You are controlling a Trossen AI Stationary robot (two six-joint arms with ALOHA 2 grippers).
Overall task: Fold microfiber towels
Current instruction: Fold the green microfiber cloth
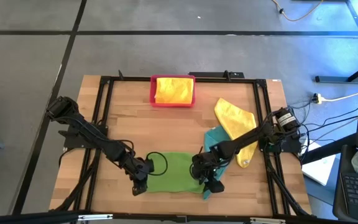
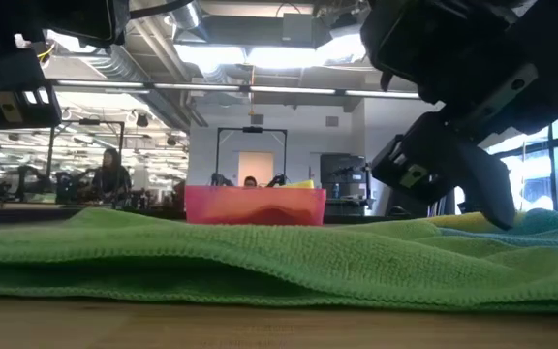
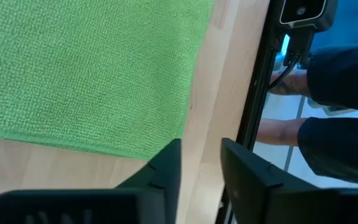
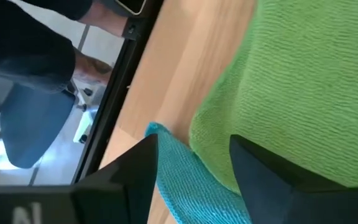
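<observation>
High view findings: my left pincer [image 1: 139,184] sits at the left edge of the bright green towel [image 1: 173,171], which lies flat near the front edge of the wooden table [image 1: 123,118]. My right pincer [image 1: 211,184] sits at that towel's right edge, over the spot where the teal towel [image 1: 213,140] pokes out beside it.

Left wrist view: my two fingers [image 3: 166,168] stand narrowly parted with bare wood between them; nothing is gripped. The green cloth's corner lies just beside one fingertip.

Right wrist view: my fingers [image 4: 263,171] stand apart, with the teal cloth [image 4: 191,186] and the edge of the green one in the gap. Neither finger presses on the fabric.

One yellow towel [image 1: 236,121] lies behind the teal one, partly under my right arm. Another yellow towel [image 1: 174,89] lies folded in the pink tray [image 1: 153,98] at the table's rear.

Low view: the green towel spreads across the foreground, the tray beyond it.
</observation>
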